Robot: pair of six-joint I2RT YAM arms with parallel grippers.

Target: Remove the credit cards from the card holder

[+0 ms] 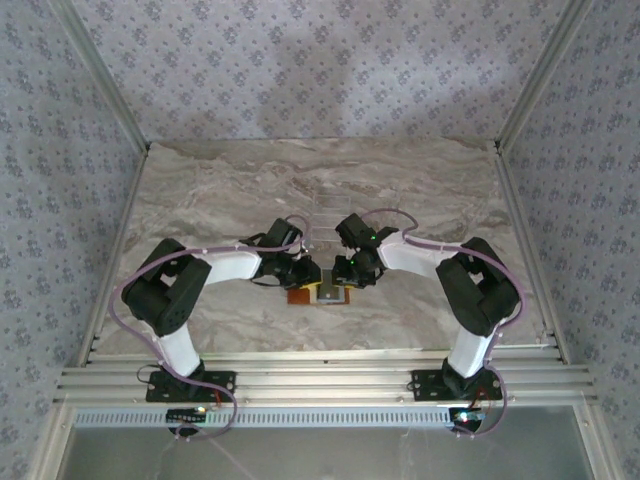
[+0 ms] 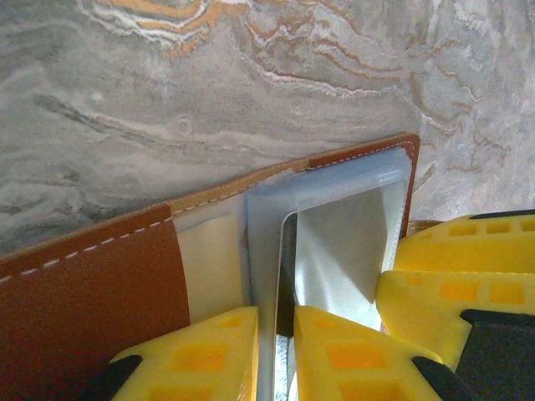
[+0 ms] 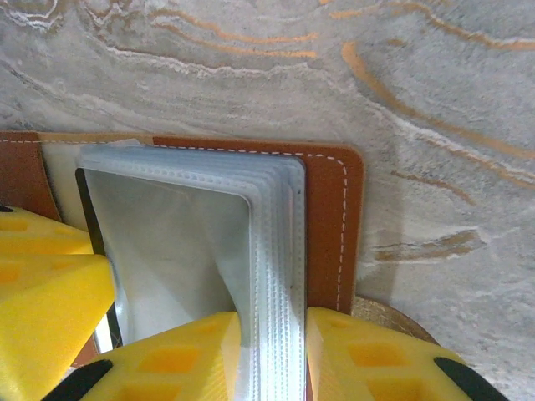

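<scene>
Since the card holder (image 1: 318, 294) lies open at frame centre, left gripper (image 2: 272, 338) pinches one clear sleeve (image 2: 261, 251) and right gripper (image 3: 274, 342) clamps the sleeve stack (image 3: 276, 251), probably splaying pockets to free the dark-edged credit card (image 2: 288, 251).

A lab booth: aluminium frame (image 1: 320, 384), patterned walls (image 1: 320, 70), marble-look tabletop (image 1: 230, 190).

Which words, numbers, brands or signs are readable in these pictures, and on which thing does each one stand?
None: no readable text, number or sign stands on the card holder, on its clear plastic sleeves, or on the marble table.
</scene>
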